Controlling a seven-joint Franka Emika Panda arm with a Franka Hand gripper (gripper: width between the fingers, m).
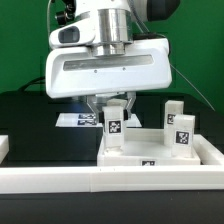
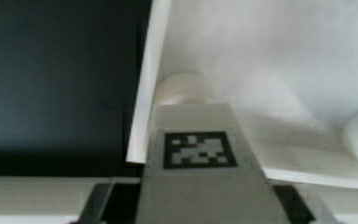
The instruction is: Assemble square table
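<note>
My gripper is shut on a white tagged leg, held upright over the corner of the square slab at the exterior view's left. In the wrist view the leg runs out between my dark fingers, tag facing the camera, with its far end just inside the slab's white raised rim. I cannot tell whether it touches the slab. Two more tagged legs stand upright at the slab's right side. A small tag shows on the slab's front edge.
The long white border rail runs across the front. The marker board lies on the black table behind my gripper. A white piece shows at the exterior view's left edge. A green backdrop stands behind.
</note>
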